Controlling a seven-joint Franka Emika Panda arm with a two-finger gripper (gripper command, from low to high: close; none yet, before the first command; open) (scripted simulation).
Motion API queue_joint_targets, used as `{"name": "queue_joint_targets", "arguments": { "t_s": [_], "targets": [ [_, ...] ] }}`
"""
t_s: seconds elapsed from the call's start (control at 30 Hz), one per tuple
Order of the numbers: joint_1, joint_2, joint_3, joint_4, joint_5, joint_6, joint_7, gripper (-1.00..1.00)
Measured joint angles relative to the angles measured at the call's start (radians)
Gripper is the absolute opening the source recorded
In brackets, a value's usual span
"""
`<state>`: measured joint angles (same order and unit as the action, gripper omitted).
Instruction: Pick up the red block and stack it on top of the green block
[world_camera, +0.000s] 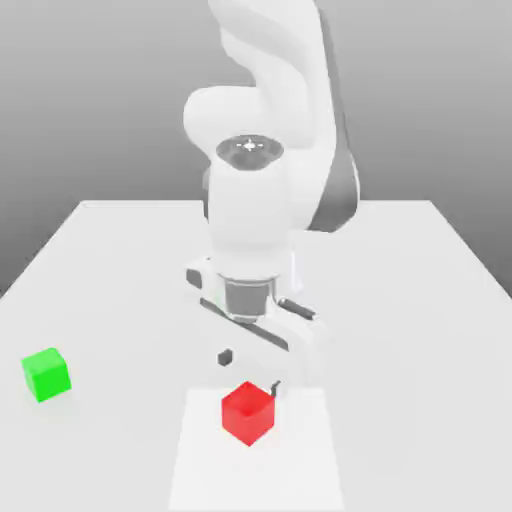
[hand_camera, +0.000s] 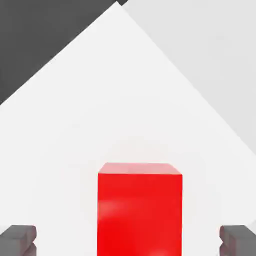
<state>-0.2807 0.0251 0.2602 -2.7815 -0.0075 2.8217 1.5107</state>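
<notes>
Directly below the spread claw (world_camera: 250, 370) sits the red block (world_camera: 248, 412), between its fingers, untouched.

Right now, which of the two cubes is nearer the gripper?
The red block, directly below the open gripper; the green block sits far off toward the exterior view's left.

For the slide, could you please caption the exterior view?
Panda arm's open claw poised just above the red block, with the green block apart at the view's left.

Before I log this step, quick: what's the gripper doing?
Gripper: open, holding nothing, fingers either side of the red block.
</notes>
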Motion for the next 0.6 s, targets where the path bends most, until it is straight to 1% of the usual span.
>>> {"name": "queue_joint_targets", "arguments": {
  "t_s": [0.2, 0.3, 0.5, 0.53, 0.6],
  "targets": [
    [-0.001, 0.066, -0.017, 0.016, -0.044, 0.055, 0.035, 0.0],
    [0.011, 0.108, -0.038, 0.02, -0.084, 0.089, 0.064, 0.0],
    [0.068, 0.204, -0.12, 0.022, -0.183, 0.168, 0.132, 0.0],
    [0.081, 0.218, -0.137, 0.021, -0.196, 0.18, 0.141, -1.0],
    [0.081, 0.218, -0.137, 0.021, -0.196, 0.181, 0.141, -1.0]
  ]
}}
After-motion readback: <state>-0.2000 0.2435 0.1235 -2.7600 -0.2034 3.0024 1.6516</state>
